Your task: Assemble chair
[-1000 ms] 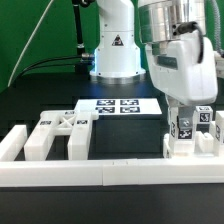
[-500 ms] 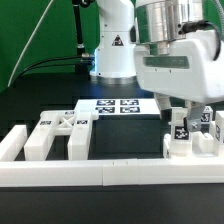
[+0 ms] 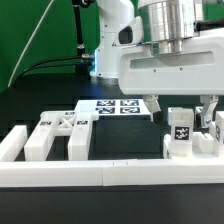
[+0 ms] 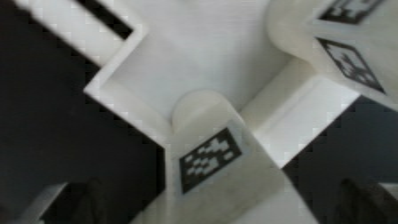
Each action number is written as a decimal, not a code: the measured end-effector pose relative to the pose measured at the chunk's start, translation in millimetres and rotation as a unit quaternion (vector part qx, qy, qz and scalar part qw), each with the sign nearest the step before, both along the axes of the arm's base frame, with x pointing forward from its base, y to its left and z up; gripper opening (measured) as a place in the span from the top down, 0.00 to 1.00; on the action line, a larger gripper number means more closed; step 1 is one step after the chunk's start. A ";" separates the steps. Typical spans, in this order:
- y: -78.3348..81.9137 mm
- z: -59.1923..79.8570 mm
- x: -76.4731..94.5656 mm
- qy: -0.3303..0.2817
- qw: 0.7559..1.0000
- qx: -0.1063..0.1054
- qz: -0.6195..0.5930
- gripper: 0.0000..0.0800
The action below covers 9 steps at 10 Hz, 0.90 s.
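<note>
Turning broadside since a second ago, your gripper (image 3: 184, 110) has spread its jaws and is now hanging wide open over the chair parts, holding nothing. Across the front of the black table (image 3: 25, 112), the long border rail (image 3: 90, 176) is lying flat. Behind it, the marker board (image 3: 118, 106) is sitting flat too. Toward the exterior view's left, the barred frames (image 3: 55, 135) are resting just behind the rail. Toward the right, the tagged chair block (image 3: 180, 131) is standing upright between the fingers (image 3: 155, 106), seemingly untouched, though the wrist view is too blurred to confirm.
</note>
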<state>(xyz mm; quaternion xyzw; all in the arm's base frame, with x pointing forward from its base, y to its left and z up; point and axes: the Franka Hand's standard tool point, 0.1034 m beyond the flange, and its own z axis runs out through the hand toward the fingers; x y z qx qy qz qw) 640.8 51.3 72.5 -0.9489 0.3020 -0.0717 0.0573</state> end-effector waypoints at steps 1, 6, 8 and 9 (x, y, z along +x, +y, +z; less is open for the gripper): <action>6.6 0.5 7.8 -0.004 0.993 -0.038 0.110 0.19; 4.5 -0.7 9.7 -0.001 0.997 -0.032 0.064 0.63; 2.9 -1.3 9.5 0.002 1.000 -0.019 -0.011 0.63; 1.7 -1.6 9.2 0.006 0.998 -0.008 -0.068 0.63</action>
